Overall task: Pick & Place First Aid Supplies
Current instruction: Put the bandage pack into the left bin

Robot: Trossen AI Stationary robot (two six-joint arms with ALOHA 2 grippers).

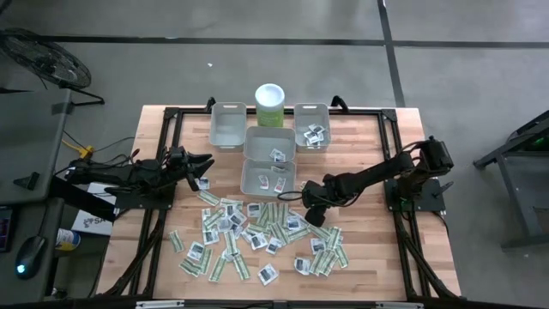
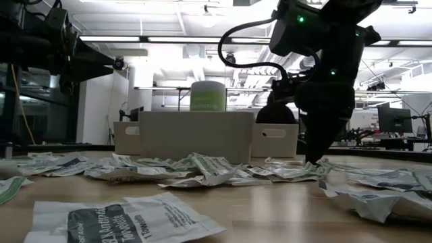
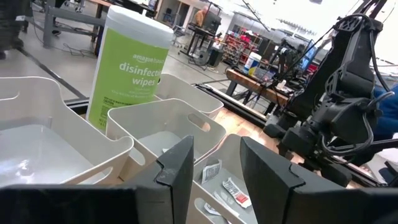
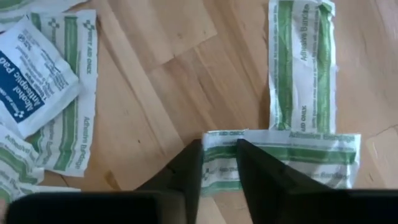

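Dozens of flat paper packets (image 1: 257,232), green-white strips and white squares with dark print, lie scattered on the wooden table. My right gripper (image 1: 309,202) is down at the pile's right part, closing on one green-white strip packet (image 4: 292,158); the low view shows its fingers (image 2: 314,160) reaching the table. My left gripper (image 1: 204,169) hovers open and empty left of the grey bins, and its wrist view (image 3: 214,168) looks into them. My right gripper is closing on the strip packet at one short end (image 4: 219,155), which shows in the narrow gap between the two fingers. The fingers come from above, pointing down. The packet lies flat on the table, its length running away from the fingers.
Four grey bins stand at the far side: left (image 1: 227,124), right (image 1: 311,126) holding packets, and two middle ones (image 1: 270,143) (image 1: 268,176) with a few packets. A green wipes canister (image 1: 270,105) stands behind them. Bare wood lies along the table's right edge (image 1: 377,240).
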